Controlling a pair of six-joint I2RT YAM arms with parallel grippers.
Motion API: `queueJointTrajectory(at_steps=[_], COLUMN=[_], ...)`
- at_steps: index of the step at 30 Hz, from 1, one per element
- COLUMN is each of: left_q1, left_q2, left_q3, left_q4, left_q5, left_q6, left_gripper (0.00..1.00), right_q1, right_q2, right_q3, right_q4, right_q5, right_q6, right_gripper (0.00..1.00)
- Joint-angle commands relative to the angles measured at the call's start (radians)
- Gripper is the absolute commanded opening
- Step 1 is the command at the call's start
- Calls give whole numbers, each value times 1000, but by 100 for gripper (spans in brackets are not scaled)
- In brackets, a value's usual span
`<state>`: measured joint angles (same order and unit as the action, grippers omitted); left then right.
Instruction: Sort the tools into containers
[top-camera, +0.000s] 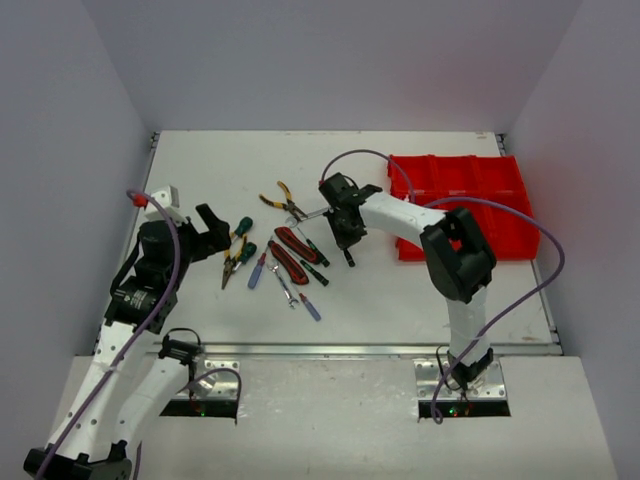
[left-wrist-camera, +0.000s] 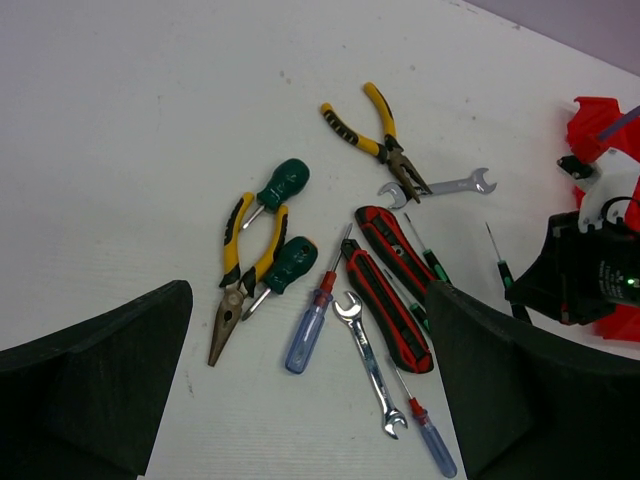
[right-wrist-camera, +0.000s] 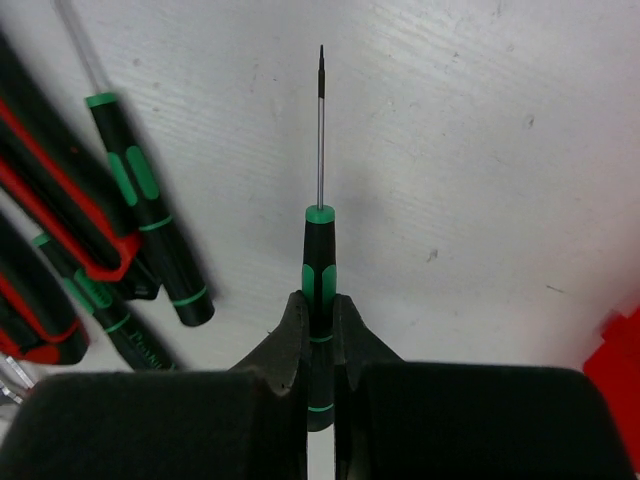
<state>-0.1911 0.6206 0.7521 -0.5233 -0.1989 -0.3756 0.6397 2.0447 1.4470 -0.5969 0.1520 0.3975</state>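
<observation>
Near the middle of the desk, between the heap of tools (top-camera: 290, 246) and the red bin (top-camera: 470, 175), a slim green-and-black screwdriver (right-wrist-camera: 319, 250) is pinched by the right gripper (top-camera: 346, 232). The fingers are closed narrowly on the butt half of the handle, one pad on each side, so most of the tool's length overhangs ahead of the grip. Whether it has been raised off the surface cannot be told from these views.

The left gripper (top-camera: 212, 232) is held with its fingers spread wide, holding nothing. It hovers over the side of the heap nearest the left edge.

The step in hand is judged to be the carrying of this screwdriver to the bin, which is set against the right edge toward the far right corner. A straight lift is advised before any sideways travel, since two neighbouring screwdrivers (right-wrist-camera: 150, 220) lie just beside it toward the left edge and could be dragged. The squeeze should be kept firm, because the round handle could roll or tip between the pads under the weight of the shaft. Release is best left until the tool has been lowered inside one compartment, with its length turned along that compartment's longer side.

The long axis of the screwdriver appears to run from the near edge to the far edge, roughly parallel to the side edges. The fine tip is pointed toward the far edge and the butt toward the near edge.
</observation>
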Motion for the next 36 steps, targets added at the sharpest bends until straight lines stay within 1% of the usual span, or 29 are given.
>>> queueJointTrajectory(at_steps=[1,2,3,5,6,8,10,11,14,15,18,21,24,26,28,30,31,34,35,36], left_q1=[-10,-11,-11,-16,-18,-21,-27,-30,-35,-37,-40,-42,-42,-42,-42,-42,-42,-42,-42,-42], left_q2=[-20,-23,-27,-32,-33,-35,-33,-32,-22,-20,-6,0,11,14,11,10,11,10,11,11], left_q3=[20,20,20,20,20,20,20,20,19,18,18,19,20,21,20,18,18,18,18,18], left_q4=[28,26,28,26,26,27,26,28,28,26,26,26,28,28,27,27,26,28,28,28], left_q5=[1,0,1,1,1,1,3,4,4,4,3,1,-1,-3,-7,-7,-7,-7,-6,-5], left_q6=[-5,-5,-5,-5,-5,-5,-5,-5,-3,-3,-3,-3,-2,-2,-3,-3,-3,-3,-3,-3], left_gripper=[100,100,100,100,100,100,100,100,100,100,100,100,100,100,100,100,100,100,100,100], right_q1=[-37,-43,-93,-152,-184,-257,-307,-328,-414,-431,-480,-502,-503,-503,-504,-503,-504,-503,-503,-502], right_q2=[-191,-210,-234,-254,-259,-243,-199,-171,-75,-24,68,151,174,169,161,161,156,113,87,53], right_q3=[27,34,49,89,105,149,206,269,384,440,523,571,556,512,478,472,474,430,405,378], right_q4=[34,34,34,36,46,66,110,112,112,113,127,128,135,160,188,176,162,163,174,176], right_q5=[-9,-13,-17,-22,-31,2,53,98,139,159,187,154,121,100,75,63,58,35,29,24], right_q6=[-43,-45,-45,-42,-40,-66,-111,-115,-93,-89,-82,-57,-26,7,32,51,56,75,81,88], right_gripper=[0,0,0,0,0,0,0,0,0,0,0,0,0,0,7,22,27,32,38,50])
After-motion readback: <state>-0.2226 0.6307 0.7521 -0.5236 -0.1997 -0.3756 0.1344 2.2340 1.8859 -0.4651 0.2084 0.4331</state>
